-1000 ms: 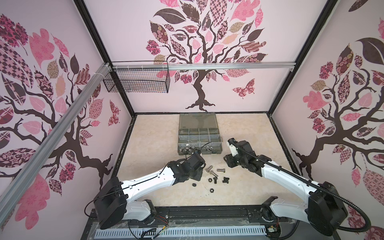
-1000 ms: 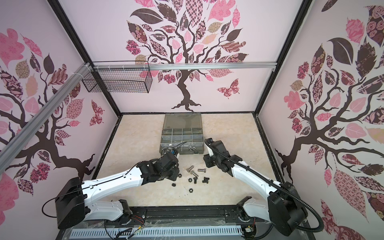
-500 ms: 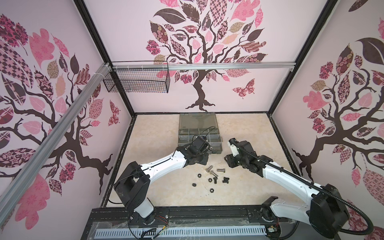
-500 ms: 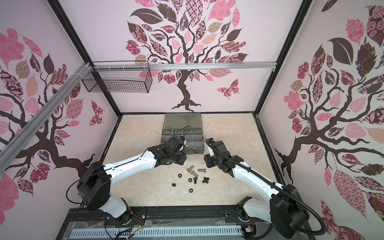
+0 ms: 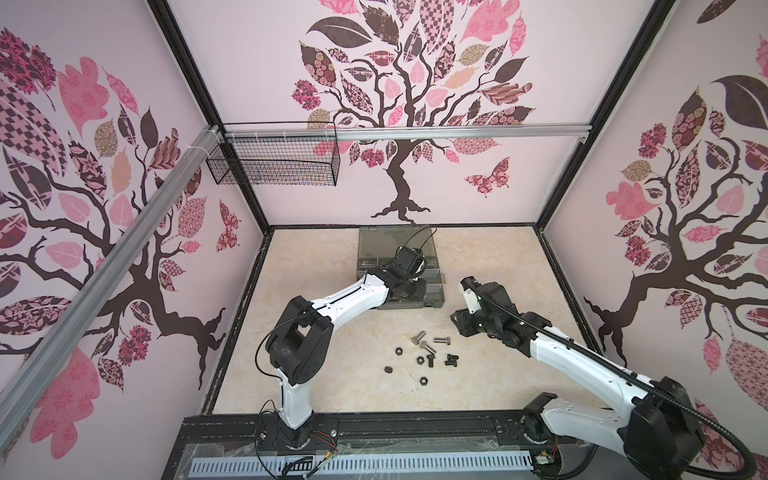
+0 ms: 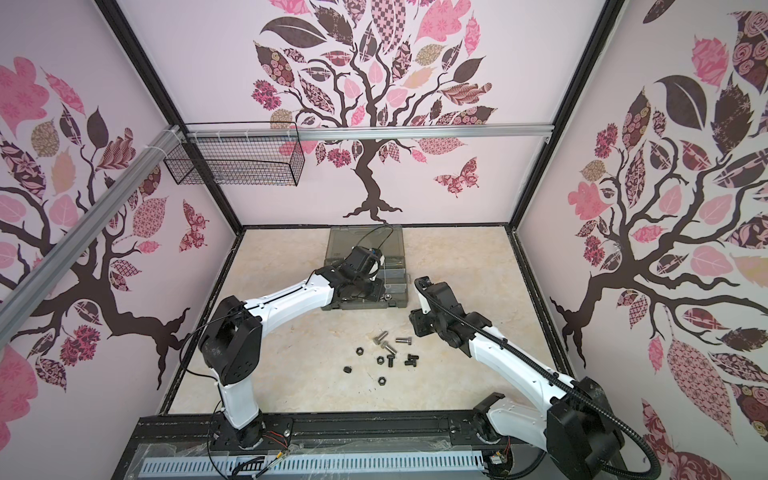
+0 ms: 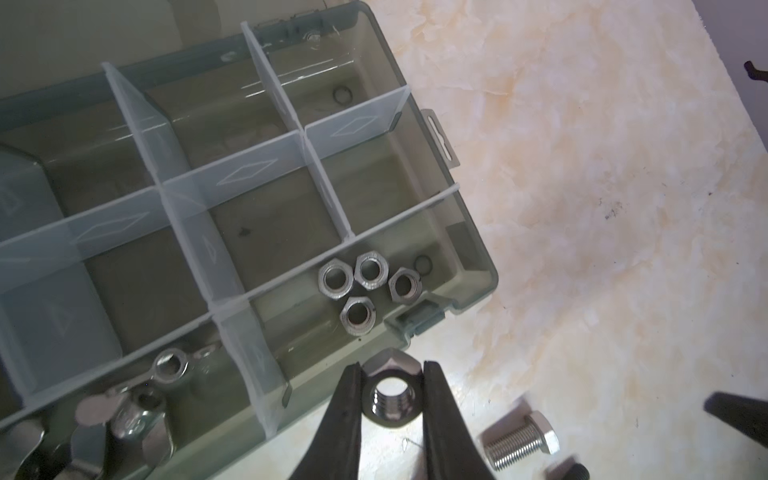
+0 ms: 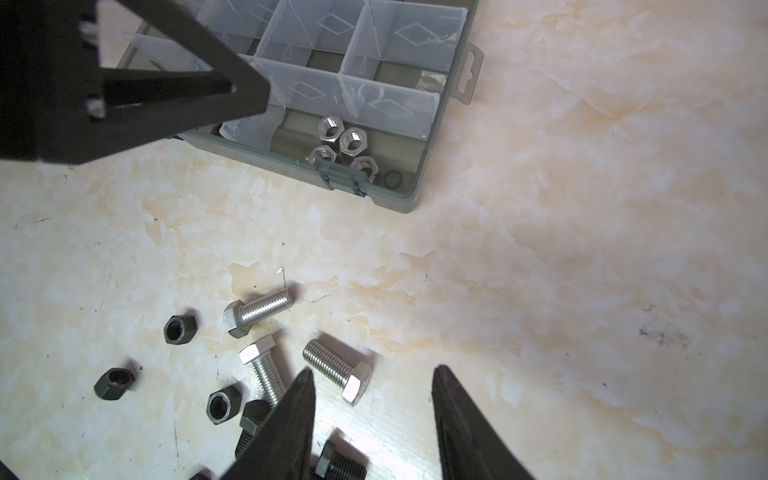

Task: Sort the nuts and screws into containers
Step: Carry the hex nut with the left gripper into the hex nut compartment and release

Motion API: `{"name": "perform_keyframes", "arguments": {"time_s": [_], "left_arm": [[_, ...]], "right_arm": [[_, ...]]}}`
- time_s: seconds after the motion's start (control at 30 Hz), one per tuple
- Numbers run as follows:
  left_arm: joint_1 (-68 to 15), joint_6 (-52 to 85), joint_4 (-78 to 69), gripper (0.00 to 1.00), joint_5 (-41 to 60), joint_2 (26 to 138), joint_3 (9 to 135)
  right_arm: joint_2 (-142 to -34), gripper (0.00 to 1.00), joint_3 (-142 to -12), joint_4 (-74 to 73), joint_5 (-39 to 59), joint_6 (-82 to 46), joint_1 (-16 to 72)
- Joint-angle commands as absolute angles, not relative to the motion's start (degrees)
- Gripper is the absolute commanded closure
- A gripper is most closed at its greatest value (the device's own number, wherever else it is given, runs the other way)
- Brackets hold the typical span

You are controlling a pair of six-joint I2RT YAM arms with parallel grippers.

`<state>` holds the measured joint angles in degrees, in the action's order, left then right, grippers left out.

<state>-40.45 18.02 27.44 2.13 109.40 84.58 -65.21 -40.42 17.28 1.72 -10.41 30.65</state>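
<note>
My left gripper (image 7: 391,365) is shut on a silver hex nut (image 7: 390,392), held just off the front wall of the smoky-grey organiser case (image 7: 473,232), near its latch. The corner container behind that wall holds several silver hex nuts (image 7: 361,286). The neighbouring container holds wing nuts (image 7: 137,415). In both top views the left wrist hangs over the case (image 5: 436,291) (image 6: 399,286). My right gripper (image 8: 374,370) is open and holds nothing, low over a silver screw (image 8: 338,372). Loose silver screws (image 5: 419,336), black screws (image 5: 452,360) and black nuts (image 5: 398,351) lie on the table.
A black wire basket (image 5: 274,164) hangs high on the back wall at the left. Patterned walls close in the table on three sides. A black rail (image 5: 374,428) runs along the front edge, carrying both arm bases.
The left arm has swung from beside the loose pile back to the case, carrying the silver nut. The right arm has hardly moved.
</note>
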Motion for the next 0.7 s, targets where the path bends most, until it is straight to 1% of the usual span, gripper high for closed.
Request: {"name": "perform_keyframes", "arguments": {"time_s": [0.0,0.3,0.43,0.53,0.6,0.67], "left_arm": [[-39.8,16.5,27.8,0.78,4.2,112.5,89.5],[-39.6,16.1,28.6,0.77,6.0,118.9,95.0],[-39.6,16.2,29.0,0.75,6.3,120.2,95.9],[-39.6,16.3,28.7,0.69,6.3,120.6,96.1],[-39.6,16.4,28.9,0.62,6.3,120.8,96.3],[-39.5,16.6,28.8,0.58,6.2,120.6,96.2]], "right_arm": [[-64.3,0.51,-40.7,19.2,1.6,-11.3,30.6],[-63.0,0.52,-40.0,19.4,1.6,-11.9,30.6],[-63.0,0.52,-39.8,19.3,1.7,-11.9,30.7],[-63.1,0.52,-39.7,19.3,1.8,-11.8,30.6],[-63.0,0.52,-39.7,19.4,1.8,-11.6,30.6],[-62.8,0.52,-39.7,19.5,1.7,-11.6,30.6]]}}
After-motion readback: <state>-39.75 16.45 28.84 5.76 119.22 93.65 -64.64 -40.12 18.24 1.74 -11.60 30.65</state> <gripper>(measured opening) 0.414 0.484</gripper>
